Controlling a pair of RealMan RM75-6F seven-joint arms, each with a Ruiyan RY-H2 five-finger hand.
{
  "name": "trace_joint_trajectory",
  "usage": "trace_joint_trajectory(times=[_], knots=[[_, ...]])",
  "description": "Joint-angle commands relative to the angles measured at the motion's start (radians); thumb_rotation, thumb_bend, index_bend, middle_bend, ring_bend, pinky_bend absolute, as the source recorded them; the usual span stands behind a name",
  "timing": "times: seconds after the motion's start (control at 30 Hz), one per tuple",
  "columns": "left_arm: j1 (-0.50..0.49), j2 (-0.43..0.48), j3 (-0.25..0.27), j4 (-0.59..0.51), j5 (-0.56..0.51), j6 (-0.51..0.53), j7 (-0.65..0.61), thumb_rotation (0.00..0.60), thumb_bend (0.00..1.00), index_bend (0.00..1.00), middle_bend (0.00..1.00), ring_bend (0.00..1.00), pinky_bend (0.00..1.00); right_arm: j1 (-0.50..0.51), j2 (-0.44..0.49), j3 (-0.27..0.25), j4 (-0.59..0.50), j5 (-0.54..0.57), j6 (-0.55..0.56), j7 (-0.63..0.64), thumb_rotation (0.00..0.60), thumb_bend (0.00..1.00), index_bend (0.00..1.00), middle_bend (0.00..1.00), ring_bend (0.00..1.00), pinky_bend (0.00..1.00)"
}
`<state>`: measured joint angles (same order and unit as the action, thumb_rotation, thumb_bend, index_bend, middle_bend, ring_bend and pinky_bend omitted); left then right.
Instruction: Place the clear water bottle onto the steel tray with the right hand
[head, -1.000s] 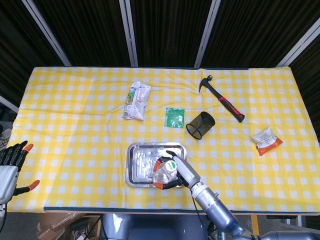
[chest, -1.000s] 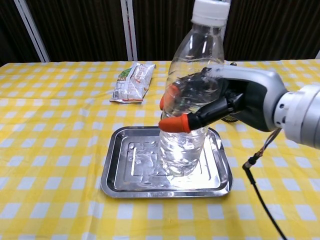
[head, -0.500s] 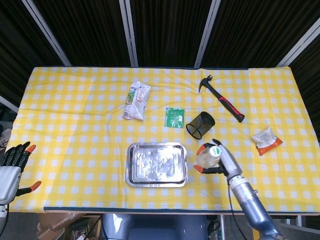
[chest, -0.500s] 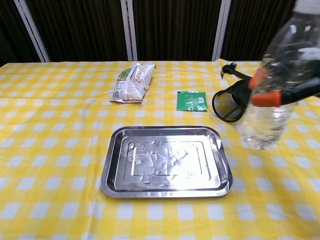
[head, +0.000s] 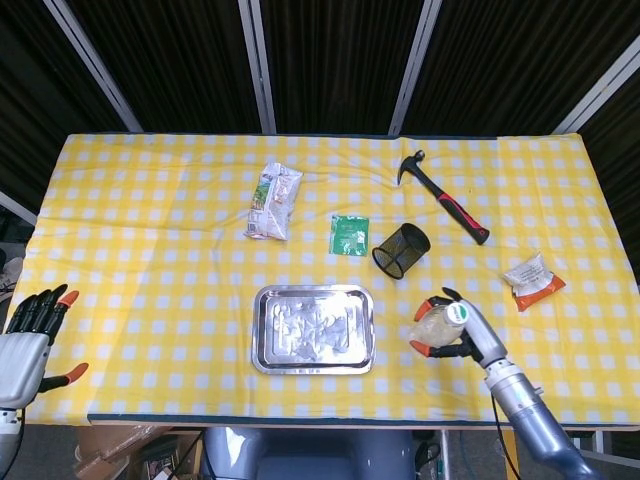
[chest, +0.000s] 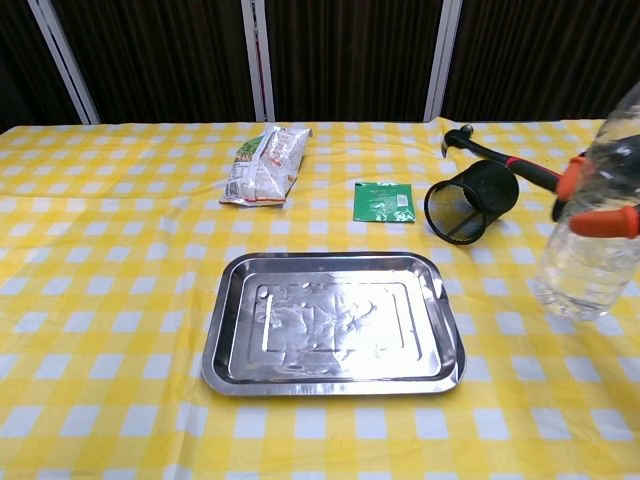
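Note:
The clear water bottle (head: 436, 326) with a white cap stands upright in my right hand (head: 462, 333), over the cloth to the right of the steel tray (head: 312, 330). In the chest view the bottle (chest: 590, 255) shows at the right edge, with orange fingertips (chest: 602, 221) wrapped around its middle. The tray (chest: 335, 322) lies bare in the centre. Whether the bottle's base touches the cloth I cannot tell. My left hand (head: 30, 336) hangs with its fingers apart off the table's near left corner, holding nothing.
A black mesh cup (head: 401, 250) lies on its side just behind the bottle. Farther back are a green packet (head: 349, 235), a snack bag (head: 272, 201) and a hammer (head: 446, 196). An orange-and-white packet (head: 532, 281) lies at the right.
My right hand has carried the bottle from over the tray to the right, past the tray's right edge. The left hand has barely moved.

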<state>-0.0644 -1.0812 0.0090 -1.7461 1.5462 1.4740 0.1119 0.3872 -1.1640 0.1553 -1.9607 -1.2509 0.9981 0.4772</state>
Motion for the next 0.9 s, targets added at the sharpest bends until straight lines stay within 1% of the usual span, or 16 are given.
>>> trace_joint_trajectory(times=[0.03,0.23,0.37,0.5,0.57,0.7,0.9], knots=[[-0.002,0.004,-0.001,0.004,0.000,-0.002,-0.011,0.600,0.17,0.06,0.00,0.00,0.00,0.064,-0.174,0.026,-0.001,0.055,0.013,-0.144,0.593,1.00,1.00,0.95,0.56,0.01],[-0.006,0.009,0.001,0.008,0.006,-0.007,-0.027,0.600,0.17,0.06,0.00,0.00,0.00,0.117,-0.380,0.053,0.032,0.124,0.069,-0.292,0.593,1.00,1.00,0.95,0.56,0.01],[-0.007,0.013,0.003,0.009,0.009,-0.007,-0.039,0.600,0.17,0.06,0.00,0.00,0.00,0.137,-0.476,0.065,0.078,0.153,0.099,-0.349,0.592,1.00,1.00,0.95,0.56,0.01],[-0.008,0.018,0.004,0.012,0.012,-0.008,-0.053,0.600,0.17,0.06,0.00,0.00,0.00,0.153,-0.561,0.079,0.150,0.177,0.138,-0.416,0.594,1.00,1.00,0.95,0.55,0.01],[-0.009,0.019,0.004,0.013,0.012,-0.010,-0.058,0.600,0.17,0.06,0.00,0.00,0.00,0.152,-0.590,0.081,0.177,0.187,0.168,-0.453,0.592,1.00,1.00,0.95,0.55,0.01],[-0.011,0.020,0.004,0.014,0.011,-0.013,-0.059,0.600,0.17,0.06,0.00,0.00,0.00,0.144,-0.609,0.078,0.195,0.195,0.194,-0.485,0.595,1.00,1.00,0.95,0.55,0.01],[-0.013,0.014,0.007,0.012,0.013,-0.016,-0.044,0.600,0.17,0.06,0.00,0.00,0.00,0.116,-0.597,0.063,0.180,0.201,0.199,-0.475,0.596,1.00,1.00,0.95,0.55,0.01]])
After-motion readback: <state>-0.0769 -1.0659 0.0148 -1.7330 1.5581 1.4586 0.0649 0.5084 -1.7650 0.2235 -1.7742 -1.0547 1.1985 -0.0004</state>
